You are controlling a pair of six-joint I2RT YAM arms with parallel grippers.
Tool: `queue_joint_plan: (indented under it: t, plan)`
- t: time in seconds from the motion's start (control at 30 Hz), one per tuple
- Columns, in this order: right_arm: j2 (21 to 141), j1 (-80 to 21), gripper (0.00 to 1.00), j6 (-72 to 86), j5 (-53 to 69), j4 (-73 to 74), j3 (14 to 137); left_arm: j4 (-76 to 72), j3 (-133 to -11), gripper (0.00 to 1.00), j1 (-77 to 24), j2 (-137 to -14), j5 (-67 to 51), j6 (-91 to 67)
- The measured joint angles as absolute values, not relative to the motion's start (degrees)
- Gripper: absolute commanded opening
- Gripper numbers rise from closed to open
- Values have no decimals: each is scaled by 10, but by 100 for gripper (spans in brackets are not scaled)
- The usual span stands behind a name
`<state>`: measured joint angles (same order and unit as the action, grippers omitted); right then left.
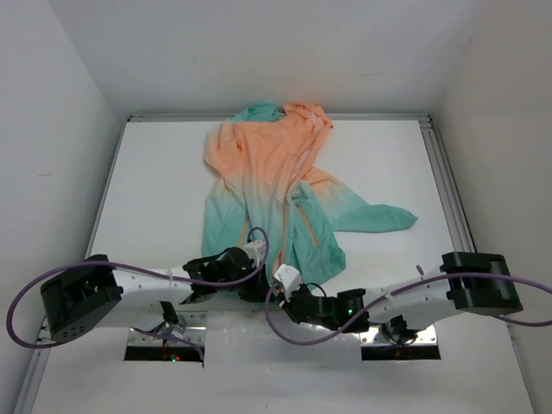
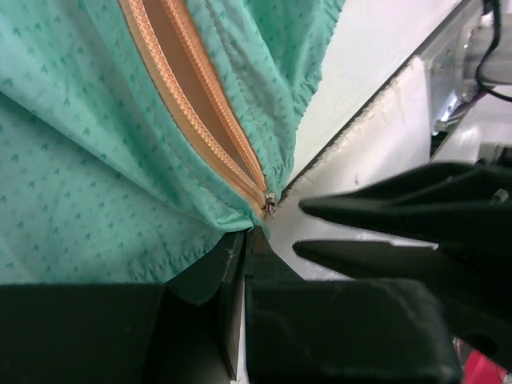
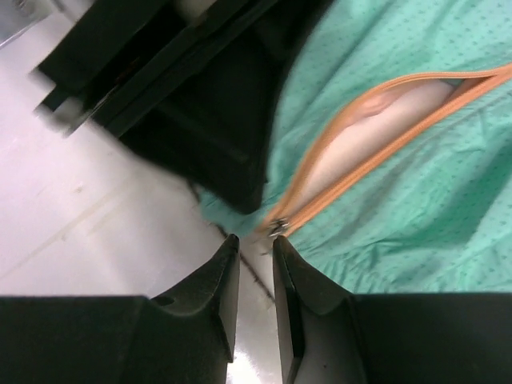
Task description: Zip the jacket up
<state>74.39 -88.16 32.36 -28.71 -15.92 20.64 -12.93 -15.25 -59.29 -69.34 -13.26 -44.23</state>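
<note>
The jacket (image 1: 267, 172) lies flat on the table, peach at the far end and teal toward me, with its orange zipper (image 2: 200, 104) parted above the hem. The small metal slider (image 2: 270, 206) sits at the zipper's bottom end. My left gripper (image 2: 246, 234) is shut on the teal hem just below the slider. My right gripper (image 3: 256, 242) stands open by a narrow gap with nothing between its fingers; the slider (image 3: 278, 229) is just beyond its right fingertip. In the top view both grippers, the left gripper (image 1: 252, 285) and the right gripper (image 1: 278, 289), meet at the jacket's near hem.
The frayed front edge of the white table mat (image 2: 352, 132) runs right under the hem. Metal rails (image 1: 444, 181) border the table, with white walls around it. One sleeve (image 1: 379, 220) spreads to the right.
</note>
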Motion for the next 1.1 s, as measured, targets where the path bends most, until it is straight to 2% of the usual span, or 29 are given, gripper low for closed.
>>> queue_joint_plan:
  t: [0.17, 0.33, 1.1]
  plan:
    - [743, -898, 24, 316, -329, -144, 207, -135, -152, 0, -593, -681, -141, -451]
    - [736, -898, 30, 310, -362, -133, 207, -137, -152, 0, -593, -674, -151, -456]
    - [704, -899, 31, 311, -384, -44, 242, -161, -149, 0, -555, -653, -197, -485]
